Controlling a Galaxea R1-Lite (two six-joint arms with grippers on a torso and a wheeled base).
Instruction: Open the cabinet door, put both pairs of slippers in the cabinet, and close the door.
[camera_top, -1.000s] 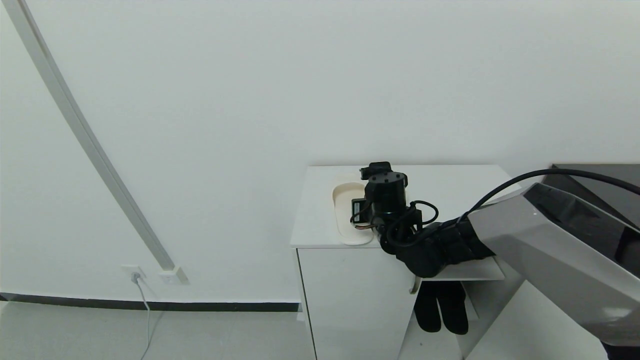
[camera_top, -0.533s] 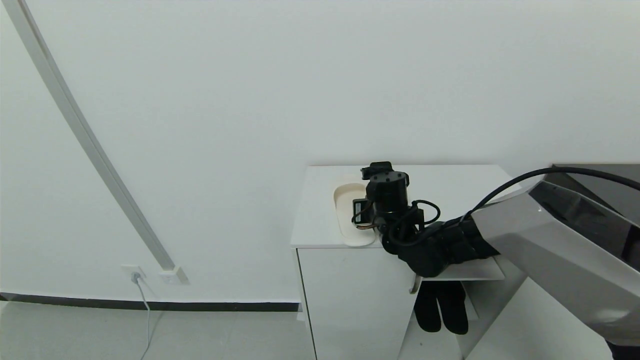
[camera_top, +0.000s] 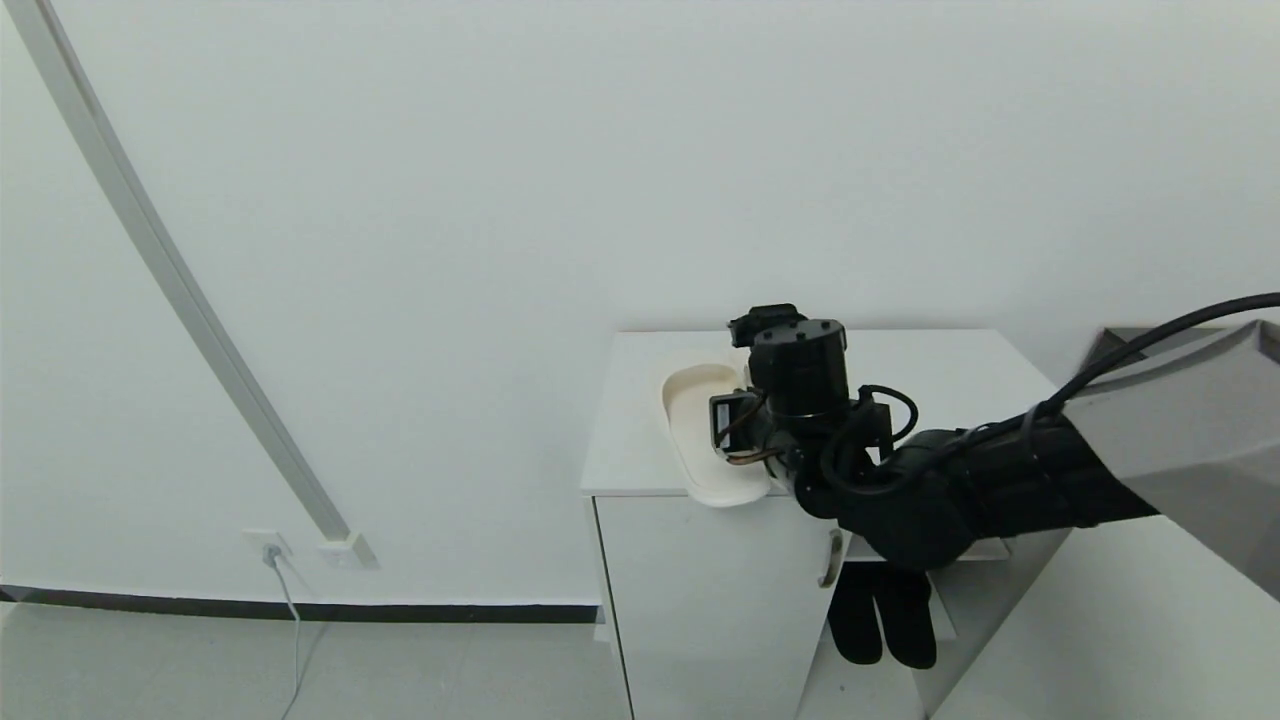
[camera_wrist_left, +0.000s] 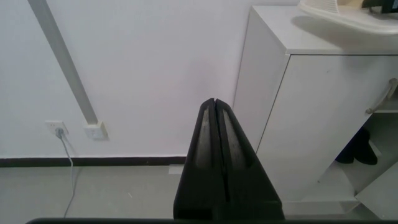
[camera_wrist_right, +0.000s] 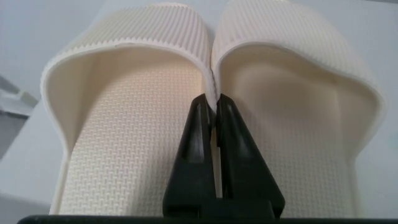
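A pair of cream slippers (camera_top: 697, 425) is held side by side just above the white cabinet's top (camera_top: 930, 380), heels jutting over the front edge. My right gripper (camera_wrist_right: 213, 106) is shut on the two touching inner side walls of the cream slippers (camera_wrist_right: 124, 124). A pair of black slippers (camera_top: 884, 625) stands inside the cabinet's open right compartment. My left gripper (camera_wrist_left: 214, 106) is shut with nothing in it, low down and left of the cabinet (camera_wrist_left: 311, 124). The cream slippers (camera_wrist_left: 348, 12) overhang the top there too.
The cabinet's left door (camera_top: 710, 600) is closed, its handle (camera_top: 830, 560) at the inner edge. A wall socket with a cable (camera_top: 268, 550) and a slanted wall duct (camera_top: 170, 270) lie to the left. Bare floor spreads left of the cabinet.
My right wrist has risen and drawn toward the cabinet's front and right, carrying the cream slippers with it; their heels now stick out past the front edge.
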